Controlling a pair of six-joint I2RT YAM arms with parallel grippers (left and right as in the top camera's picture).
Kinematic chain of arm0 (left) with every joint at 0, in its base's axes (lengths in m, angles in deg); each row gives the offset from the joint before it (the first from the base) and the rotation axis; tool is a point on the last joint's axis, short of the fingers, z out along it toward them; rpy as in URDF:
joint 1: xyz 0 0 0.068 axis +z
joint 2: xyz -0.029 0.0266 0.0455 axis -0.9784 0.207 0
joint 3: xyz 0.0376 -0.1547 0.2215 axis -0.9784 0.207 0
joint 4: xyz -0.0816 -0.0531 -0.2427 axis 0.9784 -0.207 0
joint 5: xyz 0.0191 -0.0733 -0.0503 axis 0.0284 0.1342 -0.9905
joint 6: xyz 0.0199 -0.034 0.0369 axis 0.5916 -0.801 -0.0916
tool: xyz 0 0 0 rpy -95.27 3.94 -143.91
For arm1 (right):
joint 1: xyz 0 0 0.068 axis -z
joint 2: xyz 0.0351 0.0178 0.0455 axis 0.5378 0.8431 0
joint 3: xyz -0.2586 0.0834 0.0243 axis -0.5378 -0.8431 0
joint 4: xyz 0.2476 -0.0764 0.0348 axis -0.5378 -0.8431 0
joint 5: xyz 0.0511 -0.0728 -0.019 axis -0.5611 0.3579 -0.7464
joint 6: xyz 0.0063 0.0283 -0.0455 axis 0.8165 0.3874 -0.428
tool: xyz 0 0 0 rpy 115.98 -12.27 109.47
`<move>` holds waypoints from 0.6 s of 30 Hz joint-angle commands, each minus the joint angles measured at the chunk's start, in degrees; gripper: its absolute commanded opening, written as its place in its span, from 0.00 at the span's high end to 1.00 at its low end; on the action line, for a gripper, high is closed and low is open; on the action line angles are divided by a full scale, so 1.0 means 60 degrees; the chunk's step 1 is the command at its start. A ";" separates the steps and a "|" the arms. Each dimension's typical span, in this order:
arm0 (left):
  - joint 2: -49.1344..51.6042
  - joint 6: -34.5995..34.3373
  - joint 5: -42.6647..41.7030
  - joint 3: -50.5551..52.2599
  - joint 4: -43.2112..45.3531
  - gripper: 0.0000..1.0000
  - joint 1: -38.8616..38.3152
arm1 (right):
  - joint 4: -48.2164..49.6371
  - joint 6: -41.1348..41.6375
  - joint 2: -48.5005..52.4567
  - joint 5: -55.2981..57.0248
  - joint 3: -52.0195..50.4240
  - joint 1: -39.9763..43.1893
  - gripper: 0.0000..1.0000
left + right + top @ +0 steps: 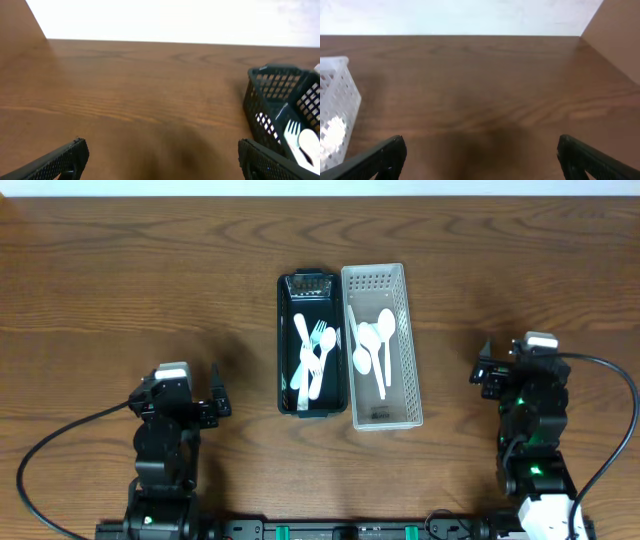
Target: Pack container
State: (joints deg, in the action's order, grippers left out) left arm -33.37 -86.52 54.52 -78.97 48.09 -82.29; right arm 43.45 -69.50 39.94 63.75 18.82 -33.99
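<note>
Closest thing in both wrist views is the tool's own fingers (60,160), and on each arm they're spread wide with nothing between them. So the left tool (162,152) is released and the right tool (480,150) is released too, both moving over bare tabletop (125,90).

Ahead and to the right of the left tool sits the black basket (270,95), with white forks and spoons (312,355) piled in it. Right up against its far side is the white basket (340,95), ahead-left of the right tool, holding a few spoons (375,345).

Nothing loose lies outside them, so my guess is packing means moving cutlery between baskets, though I can't tell which way.

Tip: come in from above, go for a handle sticking clear of the pile, and keep off the mesh walls so the basket doesn't slide.
</note>
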 commanded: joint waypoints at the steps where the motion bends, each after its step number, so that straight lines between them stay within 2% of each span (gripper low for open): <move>1: -0.0219 0.0066 0.0047 -0.0106 0.0025 0.02 -0.0033 | -0.0149 0.0211 -0.0095 0.0135 -0.0073 -0.0018 0.01; 18: 0.0055 0.0066 0.0047 -0.0102 0.0022 0.02 -0.0033 | -0.3963 0.0211 -0.0120 0.0135 -0.0073 -0.0018 0.01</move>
State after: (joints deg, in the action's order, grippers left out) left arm -33.55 -86.52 54.52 -78.97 48.02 -82.31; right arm 21.52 -69.45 39.70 63.93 18.38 -33.99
